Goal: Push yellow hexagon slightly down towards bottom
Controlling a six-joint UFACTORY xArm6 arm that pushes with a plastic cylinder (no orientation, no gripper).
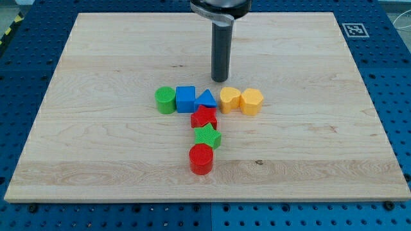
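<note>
We are seeing my tip point(220, 79) sitting just above the board, away from the yellow plastic hexagon block point(252, 101) toward the view's top-left.

Laboratory robot test bench. Indicators: a wooden board point(96, 147) rests on a blue perforated table point(26, 90) with a regular hole grid; a printed fiducial marker point(354, 29) lies just outside the board's corner at the view's top right.

Single elevated front view of board point(96, 58)
</note>
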